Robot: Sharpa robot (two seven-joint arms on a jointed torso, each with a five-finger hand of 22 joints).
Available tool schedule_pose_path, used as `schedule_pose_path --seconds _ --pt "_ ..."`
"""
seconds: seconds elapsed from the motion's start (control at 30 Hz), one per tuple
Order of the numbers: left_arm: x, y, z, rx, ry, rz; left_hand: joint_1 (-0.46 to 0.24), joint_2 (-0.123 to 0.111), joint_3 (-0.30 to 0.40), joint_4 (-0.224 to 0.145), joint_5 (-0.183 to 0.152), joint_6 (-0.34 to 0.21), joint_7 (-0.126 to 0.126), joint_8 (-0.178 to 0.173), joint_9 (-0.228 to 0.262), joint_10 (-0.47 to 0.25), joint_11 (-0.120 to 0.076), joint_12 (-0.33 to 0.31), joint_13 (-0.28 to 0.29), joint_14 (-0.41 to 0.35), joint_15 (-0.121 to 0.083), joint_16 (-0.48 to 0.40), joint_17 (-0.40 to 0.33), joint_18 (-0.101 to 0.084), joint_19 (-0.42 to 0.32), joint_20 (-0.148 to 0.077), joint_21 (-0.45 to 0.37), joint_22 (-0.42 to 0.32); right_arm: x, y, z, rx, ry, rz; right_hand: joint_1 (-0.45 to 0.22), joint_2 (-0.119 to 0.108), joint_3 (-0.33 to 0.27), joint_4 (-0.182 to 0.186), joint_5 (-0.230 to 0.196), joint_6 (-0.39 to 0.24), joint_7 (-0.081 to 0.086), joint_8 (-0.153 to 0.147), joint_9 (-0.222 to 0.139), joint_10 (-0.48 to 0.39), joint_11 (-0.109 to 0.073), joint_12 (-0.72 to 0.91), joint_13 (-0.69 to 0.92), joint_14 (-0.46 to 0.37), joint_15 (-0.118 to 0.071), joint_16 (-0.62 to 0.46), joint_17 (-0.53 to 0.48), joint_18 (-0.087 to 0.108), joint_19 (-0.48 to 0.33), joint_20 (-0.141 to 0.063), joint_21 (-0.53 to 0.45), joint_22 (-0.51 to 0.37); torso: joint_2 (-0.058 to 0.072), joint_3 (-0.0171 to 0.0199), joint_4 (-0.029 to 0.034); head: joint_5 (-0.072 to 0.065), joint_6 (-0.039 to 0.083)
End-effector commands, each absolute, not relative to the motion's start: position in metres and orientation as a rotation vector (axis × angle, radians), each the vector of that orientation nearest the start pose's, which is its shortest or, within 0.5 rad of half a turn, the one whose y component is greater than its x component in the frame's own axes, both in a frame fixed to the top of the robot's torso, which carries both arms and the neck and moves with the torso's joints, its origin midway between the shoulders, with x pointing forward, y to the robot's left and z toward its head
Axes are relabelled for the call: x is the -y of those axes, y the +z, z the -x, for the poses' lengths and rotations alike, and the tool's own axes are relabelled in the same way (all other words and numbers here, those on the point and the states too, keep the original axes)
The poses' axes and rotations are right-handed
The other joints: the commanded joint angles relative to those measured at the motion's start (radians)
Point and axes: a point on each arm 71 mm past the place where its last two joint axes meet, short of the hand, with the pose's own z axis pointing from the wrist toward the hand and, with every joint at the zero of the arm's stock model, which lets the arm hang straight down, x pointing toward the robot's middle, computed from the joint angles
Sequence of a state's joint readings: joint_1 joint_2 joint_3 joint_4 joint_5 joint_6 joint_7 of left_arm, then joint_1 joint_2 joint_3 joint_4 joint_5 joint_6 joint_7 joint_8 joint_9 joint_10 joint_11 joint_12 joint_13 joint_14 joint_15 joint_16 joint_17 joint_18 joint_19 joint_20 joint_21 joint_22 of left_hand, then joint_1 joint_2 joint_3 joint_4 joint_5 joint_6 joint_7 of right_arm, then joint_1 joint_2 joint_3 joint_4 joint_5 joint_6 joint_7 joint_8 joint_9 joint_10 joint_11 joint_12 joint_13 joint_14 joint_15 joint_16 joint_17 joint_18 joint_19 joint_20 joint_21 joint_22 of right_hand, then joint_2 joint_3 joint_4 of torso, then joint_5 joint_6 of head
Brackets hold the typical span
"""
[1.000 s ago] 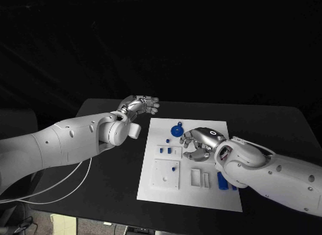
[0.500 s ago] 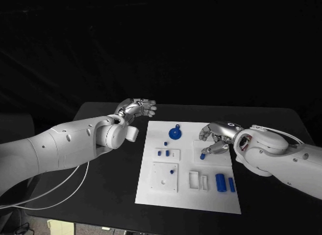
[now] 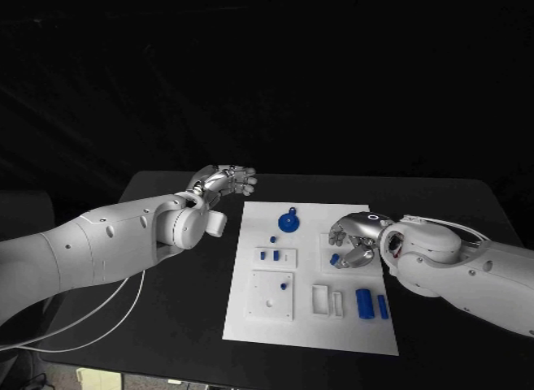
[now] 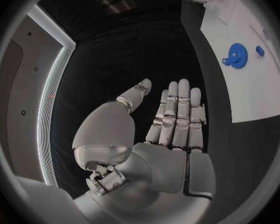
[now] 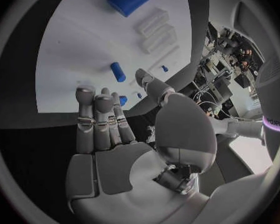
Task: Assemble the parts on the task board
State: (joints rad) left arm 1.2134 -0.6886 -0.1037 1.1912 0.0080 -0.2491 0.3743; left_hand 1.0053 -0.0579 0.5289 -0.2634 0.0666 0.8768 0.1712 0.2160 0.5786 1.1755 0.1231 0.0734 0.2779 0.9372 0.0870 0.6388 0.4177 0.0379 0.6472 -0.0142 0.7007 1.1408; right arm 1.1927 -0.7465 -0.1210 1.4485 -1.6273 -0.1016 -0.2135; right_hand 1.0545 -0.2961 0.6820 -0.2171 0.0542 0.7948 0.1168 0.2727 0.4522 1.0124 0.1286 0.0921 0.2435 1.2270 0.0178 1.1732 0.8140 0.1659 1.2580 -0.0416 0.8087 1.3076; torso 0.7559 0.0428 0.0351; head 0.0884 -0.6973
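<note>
— Overhead, what was recorded?
— From the head view, the task board (image 3: 267, 325) lay mid-table (image 3: 161, 325). The left hand (image 3: 226, 179) hovered off the board's far left corner, holding nothing. The right hand (image 3: 354, 240) sat over the board's right edge, close to a short blue peg (image 3: 335, 259); a round blue part (image 3: 290, 222) lay near the far end, a blue cylinder (image 3: 364, 303) nearer the robot.
— And the left wrist view?
— Fingers (image 4: 177, 114) straight, held side by side, palm empty; the round part was beside it on the board.
— The right wrist view?
— Fingers (image 5: 99, 117) extended and empty, above the board, the peg just beyond them.
</note>
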Motion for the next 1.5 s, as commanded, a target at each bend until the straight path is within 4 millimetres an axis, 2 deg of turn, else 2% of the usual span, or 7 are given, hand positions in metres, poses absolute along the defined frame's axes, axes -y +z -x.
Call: schedule_pose_path --seconds 0.03,0.27,0.4,0.77,1.17,1.37,1.5 --pt "-0.229 -0.212 -0.541 -1.426 -1.413 1.138 -0.006 -0.001 -0.001 0.004 0.000 -0.008 -0.001 0.005 -0.001 -0.009 0.000 -0.001 -0.002 0.005 0.000 -0.004 0.002 0.009 0.005 0.001 -0.005 0.001 0.175 -0.238 -0.482 -1.894 0.393 0.446 0.025 0.005 0.025 0.007 -0.005 0.007 0.004 0.011 0.004 0.022 -0.001 0.016 -0.002 -0.007 -0.005 0.007 -0.003 0.096 0.007 -0.005 -0.004 -0.002 0.000 -0.0019 0.0002 -0.002 0.001" --pt "-0.229 -0.212 -0.541 -1.426 -1.413 1.138 -0.006 -0.001 -0.001 0.004 0.000 -0.008 -0.001 0.005 -0.001 -0.009 0.000 -0.001 -0.002 0.006 0.000 -0.004 0.002 0.009 0.005 0.001 -0.005 0.001 0.168 -0.248 -0.480 -1.888 0.409 0.458 0.058 0.030 0.070 0.023 -0.005 0.039 0.024 0.035 0.014 0.066 -0.017 0.049 -0.003 0.008 -0.020 0.014 -0.006 0.096 0.026 -0.006 0.001 0.001 0.000 -0.0018 0.0023 -0.002 0.003" --pt "-0.230 -0.212 -0.541 -1.425 -1.411 1.138 -0.006 -0.001 -0.001 0.005 0.000 -0.008 -0.001 0.005 -0.002 -0.009 0.000 -0.001 -0.002 0.006 0.000 -0.005 0.003 0.009 0.005 0.001 -0.005 0.001 0.165 -0.251 -0.479 -1.872 0.424 0.459 0.068 0.049 0.082 0.022 -0.005 0.069 0.034 0.053 0.021 0.092 -0.026 0.066 0.000 0.016 -0.028 0.016 -0.007 0.096 0.033 -0.007 0.004 0.003 0.000 -0.0010 0.0026 0.001 -0.001" --pt "-0.230 -0.212 -0.541 -1.425 -1.413 1.138 -0.006 -0.001 -0.001 0.005 -0.001 -0.008 -0.001 0.005 -0.002 -0.009 0.000 -0.001 -0.002 0.006 0.000 -0.006 0.004 0.009 0.005 0.001 -0.006 0.002 0.166 -0.252 -0.480 -1.862 0.402 0.471 0.067 0.094 0.101 -0.005 -0.005 0.143 0.021 0.086 0.028 0.170 -0.057 0.120 0.012 0.026 -0.059 0.012 -0.014 0.096 0.037 -0.005 0.009 0.013 0.000 -0.0019 -0.0002 0.004 -0.006" --pt "-0.230 -0.212 -0.541 -1.427 -1.412 1.139 -0.006 -0.001 -0.001 0.005 -0.001 -0.009 -0.001 0.006 -0.002 -0.009 0.000 -0.001 -0.002 0.006 0.000 -0.006 0.005 0.009 0.005 0.001 -0.006 0.002 0.167 -0.252 -0.482 -1.833 0.379 0.475 0.063 0.135 0.132 -0.020 -0.005 0.183 0.007 0.099 0.030 0.204 -0.073 0.148 0.025 0.028 -0.075 0.009 -0.015 0.096 0.039 -0.009 0.010 0.016 0.000 -0.0010 0.0001 0.004 -0.007" --pt "-0.231 -0.212 -0.541 -1.427 -1.410 1.140 -0.007 -0.001 -0.001 0.006 -0.001 -0.009 0.000 0.006 -0.002 -0.009 0.000 -0.001 -0.002 0.006 0.000 -0.007 0.005 0.009 0.005 0.001 -0.006 0.002 0.166 -0.255 -0.482 -1.834 0.371 0.479 0.067 0.132 0.149 -0.037 -0.005 0.183 0.008 0.095 0.028 0.200 -0.073 0.150 0.026 0.029 -0.075 0.007 -0.015 0.096 0.038 -0.009 0.011 0.017 0.000 -0.0017 0.0003 0.003 -0.007" --pt "-0.231 -0.212 -0.541 -1.428 -1.412 1.140 -0.008 -0.001 -0.002 0.007 -0.001 -0.010 0.000 0.006 -0.003 -0.009 0.000 -0.001 -0.002 0.006 0.000 -0.008 0.006 0.008 0.005 0.002 -0.007 0.002 0.165 -0.256 -0.482 -1.822 0.370 0.481 0.079 0.140 0.168 -0.047 -0.005 0.186 0.007 0.095 0.027 0.201 -0.074 0.153 0.028 0.030 -0.075 0.007 -0.015 0.096 0.038 -0.009 0.011 0.017 0.000 -0.0017 0.0002 0.003 -0.008"
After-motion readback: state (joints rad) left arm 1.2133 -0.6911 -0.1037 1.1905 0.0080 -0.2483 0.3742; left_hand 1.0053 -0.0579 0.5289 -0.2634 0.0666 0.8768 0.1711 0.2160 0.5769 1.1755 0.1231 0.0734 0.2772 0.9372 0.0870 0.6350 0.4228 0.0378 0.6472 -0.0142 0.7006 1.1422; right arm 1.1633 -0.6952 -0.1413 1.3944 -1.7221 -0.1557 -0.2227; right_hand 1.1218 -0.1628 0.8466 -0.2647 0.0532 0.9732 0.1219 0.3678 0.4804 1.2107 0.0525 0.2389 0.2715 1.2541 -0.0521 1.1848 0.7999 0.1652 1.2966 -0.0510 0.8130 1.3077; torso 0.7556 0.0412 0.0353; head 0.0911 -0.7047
